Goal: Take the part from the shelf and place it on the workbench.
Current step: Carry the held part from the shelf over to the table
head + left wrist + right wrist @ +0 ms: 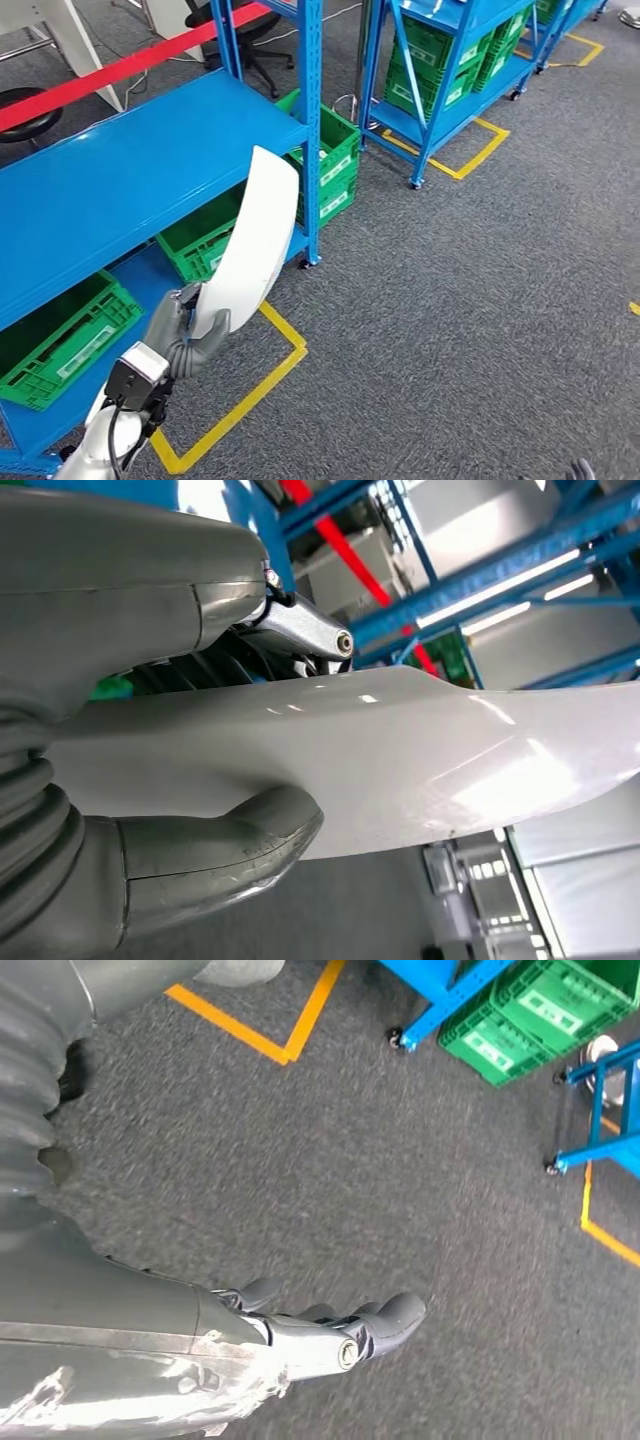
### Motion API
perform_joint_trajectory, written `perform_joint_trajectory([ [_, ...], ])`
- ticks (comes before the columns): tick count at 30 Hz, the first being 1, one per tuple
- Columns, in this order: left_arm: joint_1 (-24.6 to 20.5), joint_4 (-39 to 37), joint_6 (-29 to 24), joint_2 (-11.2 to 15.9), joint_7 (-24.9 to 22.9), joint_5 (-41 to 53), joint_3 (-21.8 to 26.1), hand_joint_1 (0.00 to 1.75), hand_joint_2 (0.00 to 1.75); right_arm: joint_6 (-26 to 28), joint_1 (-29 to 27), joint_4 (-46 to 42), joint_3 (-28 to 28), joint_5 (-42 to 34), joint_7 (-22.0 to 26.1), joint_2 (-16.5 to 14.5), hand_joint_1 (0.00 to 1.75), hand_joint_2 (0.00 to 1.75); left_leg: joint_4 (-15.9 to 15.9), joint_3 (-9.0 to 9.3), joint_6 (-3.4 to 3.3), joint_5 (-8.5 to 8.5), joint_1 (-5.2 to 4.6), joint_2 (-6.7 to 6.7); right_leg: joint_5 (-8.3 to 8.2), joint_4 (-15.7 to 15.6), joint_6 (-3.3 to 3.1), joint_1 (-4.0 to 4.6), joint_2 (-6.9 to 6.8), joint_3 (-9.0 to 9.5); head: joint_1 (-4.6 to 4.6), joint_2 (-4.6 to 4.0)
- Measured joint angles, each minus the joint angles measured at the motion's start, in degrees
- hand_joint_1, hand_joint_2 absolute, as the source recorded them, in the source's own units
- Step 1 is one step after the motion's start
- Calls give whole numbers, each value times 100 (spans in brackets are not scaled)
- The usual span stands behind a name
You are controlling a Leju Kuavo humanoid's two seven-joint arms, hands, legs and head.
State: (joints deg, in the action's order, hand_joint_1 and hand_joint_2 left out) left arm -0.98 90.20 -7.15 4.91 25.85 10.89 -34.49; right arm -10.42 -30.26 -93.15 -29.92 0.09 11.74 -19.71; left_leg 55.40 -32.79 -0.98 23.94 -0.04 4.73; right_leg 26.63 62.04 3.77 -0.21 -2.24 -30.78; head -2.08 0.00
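Grip matters now: I am holding the curved white part [253, 240] in my left hand [181, 330] beside the blue shelf [136, 170], keeping it upright for the workbench, right hand [332, 1335] hanging empty, fingers extended.

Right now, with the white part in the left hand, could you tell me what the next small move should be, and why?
Probably keep the grip and carry the white part away from the blue shelf: the left hand holds its lower end, it is off the shelf, and no workbench is visible yet.

Crates [68, 340] sit in the shelf [136, 170], left of the part [253, 240].
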Motion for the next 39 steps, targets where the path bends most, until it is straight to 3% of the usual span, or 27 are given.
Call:
perform_joint_trajectory([
  [1, -9, 0, 23, -5, -8, -67, -2, 175, 175, -8, 16, 3, 3, 98, 28, -1, 0, 175, 5, -15, 34, -36, -5, 55, 96, -377, -27, 22, -78, 247, 1, 0],
  [2, -17, -1, 37, -10, -16, -131, -3, 175, 175, -14, 22, 6, 8, 216, 62, -1, 0, 175, 9, -23, 65, -69, -5, 112, 189, -619, -60, 48, -111, 374, 2, 0],
  [4, -22, -2, 26, -21, -81, -262, -7, 175, 175, -16, 6, 16, 14, 419, 113, -2, 0, 175, 18, -36, 127, -114, 9, 200, 187, -714, -157, 67, -30, 340, 2, -1],
  [6, -3, -3, -50, -33, -208, -419, 4, 175, 175, 2, 1, 24, 8, 513, 130, -2, 0, 175, 221, -126, 189, 81, 32, 14, 113, -717, -258, 59, 68, 292, 5, -2],
  [8, 37, -4, -152, -36, -317, -561, 39, 175, 175, 28, 37, 34, 8, 593, 142, -8, 0, 175, 875, -380, 224, 540, 40, -300, 24, -714, -328, 56, 175, 226, 11, -1],
  [9, 62, -5, -190, -36, -346, -610, 56, 175, 175, 37, 53, 44, 14, 632, 149, -11, 0, 175, 1281, -532, 224, 750, 36, -384, -15, -708, -346, 62, 238, 174, 12, -1],
  [10, 86, -5, -211, -36, -365, -640, 68, 175, 175, 43, 63, 54, 20, 664, 156, -15, 0, 175, 1581, -634, 217, 858, 30, -421, -49, -700, -353, 70, 305, 127, 11, 0],
  [11, 105, -6, -222, -36, -374, -658, 76, 175, 175, 47, 66, 65, 24, 680, 160, -17, 0, 175, 1702, -652, 203, 853, 24, -439, -75, -690, -356, 77, 372, 86, 12, 0],
  [12, 117, -7, -228, -36, -379, -670, 81, 175, 175, 49, 65, 73, 26, 690, 164, -17, 0, 175, 1582, -555, 180, 733, 16, -454, -96, -678, -353, 83, 440, 53, 11, 0],
  [13, 122, -7, -233, -36, -384, -676, 87, 175, 175, 49, 65, 79, 26, 696, 166, -17, 0, 175, 1268, -363, 151, 551, 8, -487, -113, -666, -345, 86, 506, 29, 12, 0],
  [15, 124, -7, -243, -36, -390, -679, 101, 175, 175, 50, 69, 89, 32, 704, 169, -21, 0, 175, 466, 106, 85, 262, 6, -684, -137, -632, -320, 91, 623, -25, 9, 0],
  [17, 127, -7, -264, -40, -395, -698, 107, 175, 175, 46, 80, 98, 40, 720, 174, -25, 0, 175, 57, 319, 48, 215, 11, -825, -168, -590, -273, 93, 723, -96, 7, 0],
  [19, 133, -7, -317, -49, -407, -761, 109, 175, 175, 12, 97, 120, 46, 774, 193, -27, 0, 175, -1, 308, 26, 222, 21, -748, -201, -565, -211, 86, 802, -170, 10, 0],
  [21, 156, -7, -384, -57, -417, -832, 124, 175, 175, -51, 142, 157, 48, 881, 240, -28, 0, 175, -30, 299, -14, 197, 41, -633, -90, -391, -146, 89, 650, -295, -22, -1],
  [23, 229, -7, -453, -56, -423, -907, 176, 175, 175, -44, 243, 223, 58, 1100, 296, -28, 0, 175, -40, 291, -41, 179, 50, -502, 255, 218, -72, 73, 383, -584, -64, -1],
  [25, 350, -9, -536, -49, -431, -1079, 271, 175, 175, 105, 325, 306, 115, 1430, 367, -17, 0, 175, -36, 277, -45, 174, 49, -357, 569, 962, -7, 24, 277, -908, -74, 0],
  [26, 415, -10, -586, -46, -435, -1197, 325, 175, 175, 225, 337, 343, 165, 1598, 418, -4, 0, 175, -33, 273, -42, 172, 50, -290, 596, 1126, 17, 0, 259, -962, -75, 0],
  [27, 475, -11, -640, -44, -436, -1320, 374, 175, 175, 354, 335, 372, 227, 1739, 471, 21, 0, 175, -29, 273, -36, 171, 53, -232, 511, 1046, 35, -23, 242, -893, -74, 0],
  [29, 573, -11, -706, -40, -437, -1568, 470, 175, 175, 606, 332, 422, 399, 1921, 550, 105, 0, 175, -15, 282, -2, 179, 58, -133, 165, 311, 61, -53, 121, -466, -75, 0],
  [31, 654, -11, -709, -24, -403, -1815, 568, 175, 175, 808, 357, 484, 648, 1915, 550, 224, 0, 175, 14, 279, 66, 192, 33, -52, -37, -352, 25, -44, -36, -94, -75, 0],
  [32, 691, -11, -718, -12, -367, -1901, 608, 175, 175, 901, 369, 518, 789, 1840, 527, 294, 0, 175, 25, 271, 102, 189, 18, -18, -54, -475, -15, -32, -73, -36, -72, -1],
  [34, 766, -9, -785, 16, -300, -1973, 654, 175, 175, 1113, 377, 590, 1101, 1606, 447, 462, 0, 175, 31, 254, 160, 173, 16, 49, -63, -470, -121, -11, 13, -79, -64, -2],
  [36, 838, 10, -853, 50, -302, -1996, 672, 175, 175, 1400, 387, 643, 1443, 1343, 332, 656, 0, 175, 145, 203, 217, 285, 42, -55, -101, -473, -209, -10, 107, -117, -65, -1],
  [37, 877, 32, -869, 79, -318, -2002, 681, 175, 175, 1563, 408, 663, 1634, 1199, 267, 764, 0, 175, 351, 112, 235, 435, 50, -165, -126, -482, -251, -14, 160, -135, -61, -1],
  [39, 964, 80, -873, 152, -354, -2001, 699, 175, 175, 1852, 465, 701, 2038, 918, 159, 990, 0, 175, 1108, -241, 234, 850, 48, -379, -165, -484, -311, -4, 280, -191, -54, 0],
])
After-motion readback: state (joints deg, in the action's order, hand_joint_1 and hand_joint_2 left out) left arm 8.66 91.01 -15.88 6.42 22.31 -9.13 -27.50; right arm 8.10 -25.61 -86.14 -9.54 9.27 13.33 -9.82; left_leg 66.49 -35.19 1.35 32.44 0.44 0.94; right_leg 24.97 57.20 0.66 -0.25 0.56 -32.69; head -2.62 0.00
